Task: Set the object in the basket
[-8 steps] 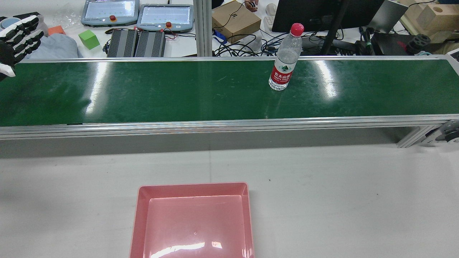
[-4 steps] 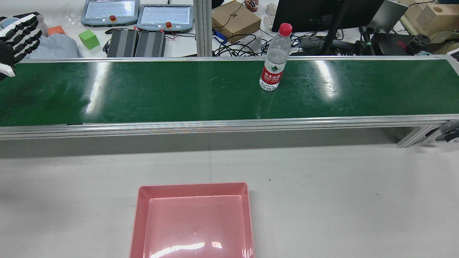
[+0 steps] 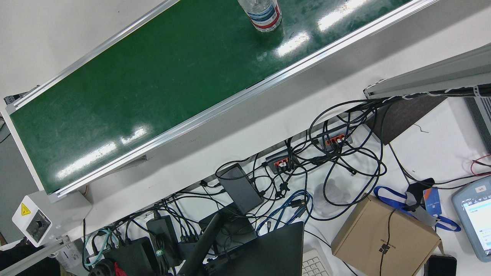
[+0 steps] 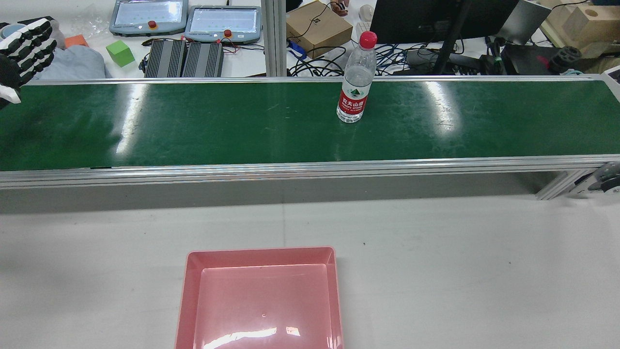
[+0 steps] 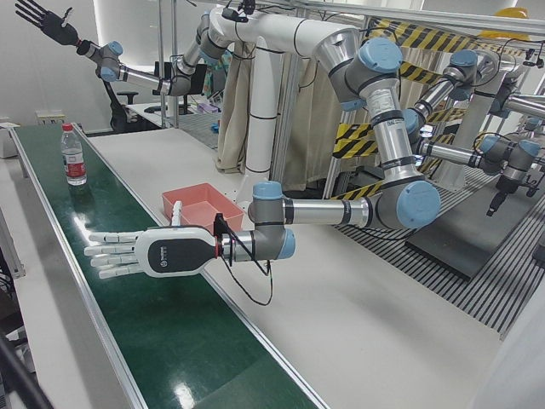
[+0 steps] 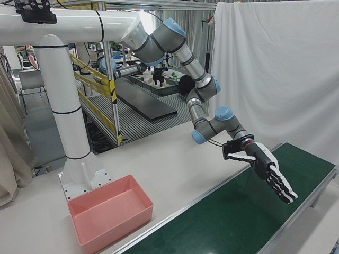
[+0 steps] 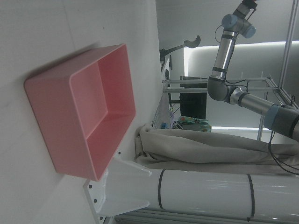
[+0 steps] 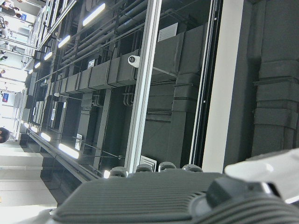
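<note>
A clear water bottle with a red cap and red label stands upright on the green conveyor belt, right of its middle. Its base shows at the top of the front view, and it stands at the belt's far end in the left-front view. The pink basket sits empty on the white table in front of the belt; it also shows in the left part of the left hand view. My left hand hovers open and flat over the belt's left end, far from the bottle. My right hand is raised high, fingers spread, holding nothing.
Beyond the belt's far rail lie two teach pendants, a cardboard box, a monitor, cables and a green cube. White table lies between the belt's near rail and the basket.
The bottle has travelled left along the belt, still upright. My left hand has stayed at the belt's left end, open.
</note>
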